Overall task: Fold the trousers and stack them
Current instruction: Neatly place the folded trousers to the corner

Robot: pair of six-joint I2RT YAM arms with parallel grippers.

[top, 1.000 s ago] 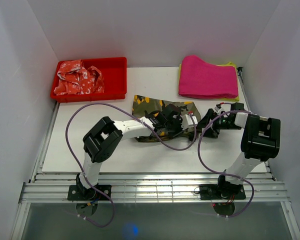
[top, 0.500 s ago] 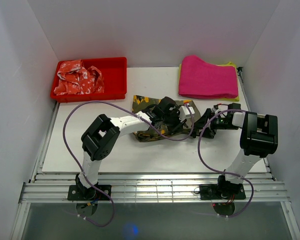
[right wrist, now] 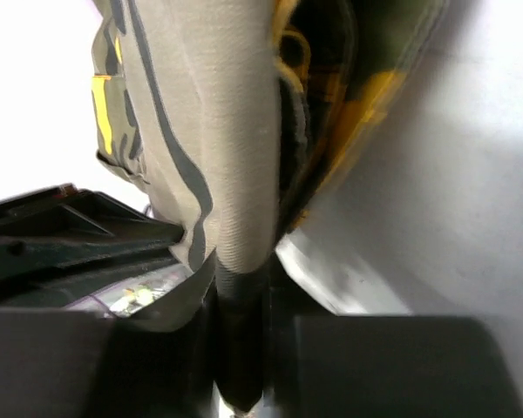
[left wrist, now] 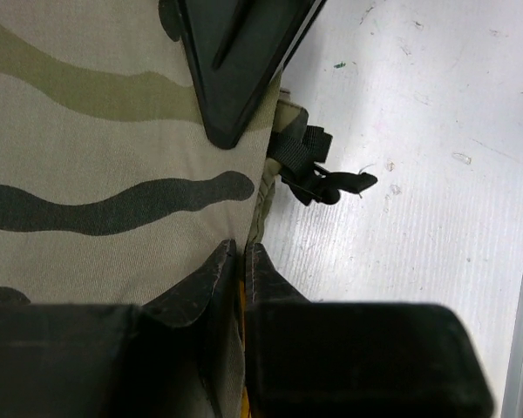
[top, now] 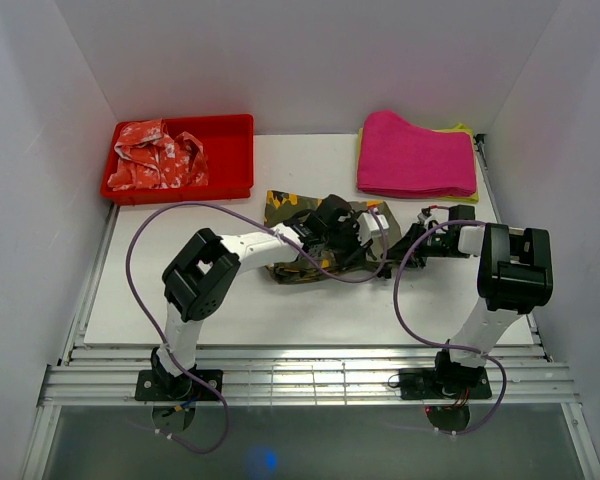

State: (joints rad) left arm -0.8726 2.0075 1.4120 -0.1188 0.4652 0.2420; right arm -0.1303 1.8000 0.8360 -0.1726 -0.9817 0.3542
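Observation:
The camouflage trousers (top: 298, 213) lie bunched in the middle of the white table (top: 207, 328), partly hidden under both arms. My left gripper (top: 364, 241) is at their right edge. In the left wrist view it (left wrist: 241, 255) is shut on the hem of the trousers (left wrist: 87, 157), with orange cloth showing between the jaws and a black strap (left wrist: 314, 174) hanging beside it. My right gripper (top: 399, 243) meets the same end from the right. In its wrist view it (right wrist: 241, 292) is shut on a raised fold of the trousers (right wrist: 218, 122).
A red tray (top: 232, 160) at the back left holds a red-and-white garment (top: 158, 155). A folded pink cloth (top: 415, 155) lies on a yellow one at the back right. Purple cables (top: 145, 235) loop over the table beside both arms. White walls close in on three sides.
The right gripper has shut on the trousers' fold after standing wide open. The left gripper has shifted slightly back and left, still holding the hem.

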